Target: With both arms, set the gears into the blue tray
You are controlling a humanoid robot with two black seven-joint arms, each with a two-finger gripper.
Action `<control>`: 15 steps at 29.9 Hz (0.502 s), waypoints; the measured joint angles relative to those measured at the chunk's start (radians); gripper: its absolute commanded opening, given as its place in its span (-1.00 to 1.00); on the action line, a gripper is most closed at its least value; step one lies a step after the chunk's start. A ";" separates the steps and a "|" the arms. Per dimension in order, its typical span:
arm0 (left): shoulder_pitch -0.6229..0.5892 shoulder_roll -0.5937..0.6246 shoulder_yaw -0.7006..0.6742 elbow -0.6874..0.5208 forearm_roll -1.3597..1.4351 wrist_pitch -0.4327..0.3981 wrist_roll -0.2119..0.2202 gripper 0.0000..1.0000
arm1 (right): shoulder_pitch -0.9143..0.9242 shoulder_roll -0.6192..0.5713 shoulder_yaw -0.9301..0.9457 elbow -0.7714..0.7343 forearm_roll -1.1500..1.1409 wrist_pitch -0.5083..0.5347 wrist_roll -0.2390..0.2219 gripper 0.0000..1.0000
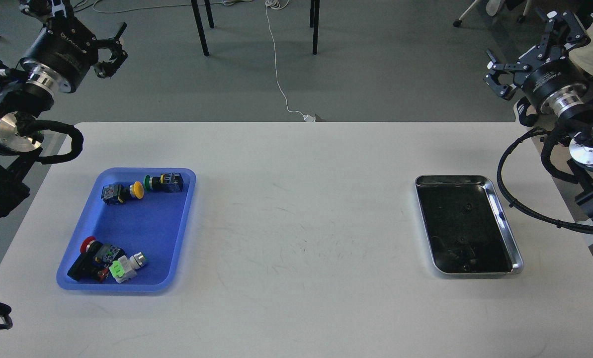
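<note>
White worktop (296, 223) seen from above. Blue tray (142, 228) at left, holding five push-button switches: yellow-capped (122, 192), green-capped (166, 182), two red-capped (91, 258), white-bodied (127, 267). Steel tray (517, 258) at right, well apart, empty. Left tool (111, 52) and right tool (497, 77) raised beyond the worktop's far corners, both spread wide, grasping nothing.

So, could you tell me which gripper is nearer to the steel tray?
The right gripper. It hangs above and beyond the steel tray, off the table's right end; the left gripper is far across, beyond the blue tray.
</note>
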 measured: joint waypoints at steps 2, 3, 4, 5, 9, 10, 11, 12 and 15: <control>0.010 0.000 0.000 0.000 -0.011 0.000 0.000 0.97 | -0.002 0.000 -0.004 -0.001 0.000 0.000 0.000 0.99; 0.016 0.000 0.000 0.000 -0.014 0.000 0.000 0.97 | -0.004 0.000 -0.005 -0.001 0.000 0.000 0.000 0.99; 0.021 -0.001 0.000 0.000 -0.015 0.000 0.000 0.97 | -0.005 0.000 -0.006 -0.001 0.000 0.000 0.000 0.99; 0.026 -0.002 0.000 0.000 -0.016 0.000 0.000 0.97 | -0.006 0.000 -0.006 0.000 0.000 0.000 0.000 0.99; 0.032 -0.003 0.001 0.000 -0.018 0.000 0.001 0.97 | -0.005 -0.002 -0.010 0.008 0.000 0.000 0.000 0.99; 0.032 -0.003 0.001 0.000 -0.018 0.000 0.004 0.97 | -0.001 -0.006 -0.013 0.010 -0.004 0.000 0.000 0.99; 0.033 -0.003 0.002 0.000 -0.018 0.000 0.008 0.97 | 0.008 -0.011 -0.023 0.014 -0.011 0.000 0.000 0.99; 0.033 -0.003 0.002 0.000 -0.018 0.000 0.010 0.97 | 0.025 -0.015 -0.047 0.018 -0.022 0.000 0.000 0.99; 0.033 -0.001 0.003 -0.002 -0.016 0.000 0.011 0.97 | 0.126 -0.031 -0.189 0.029 -0.064 0.000 0.000 0.99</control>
